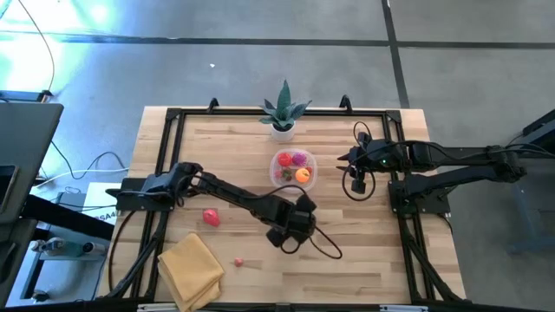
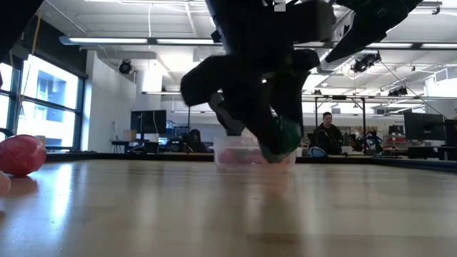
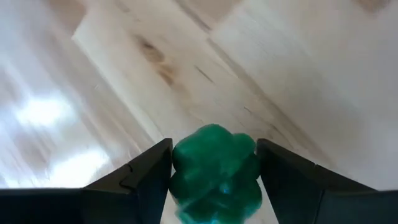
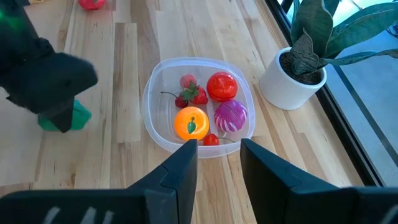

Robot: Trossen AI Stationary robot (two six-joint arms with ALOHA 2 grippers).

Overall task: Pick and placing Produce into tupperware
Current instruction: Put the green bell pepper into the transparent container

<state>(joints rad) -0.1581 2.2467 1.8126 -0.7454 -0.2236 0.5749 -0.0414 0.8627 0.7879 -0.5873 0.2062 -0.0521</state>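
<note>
The green toy vegetable point(image 3: 216, 171) is pinched between the two fingers of the left gripper point(image 1: 290, 230), and the tupperware point(image 1: 293, 167) lies farther up the table from it, toward the potted plant point(image 1: 284, 111). The right gripper point(image 4: 218, 155) is held high beside the tupperware with its fingers a little apart and nothing between them. The pinch on the green piece is shown best in the left wrist view, while the fruits already inside are seen clearly only in the high and right wrist views.
</note>
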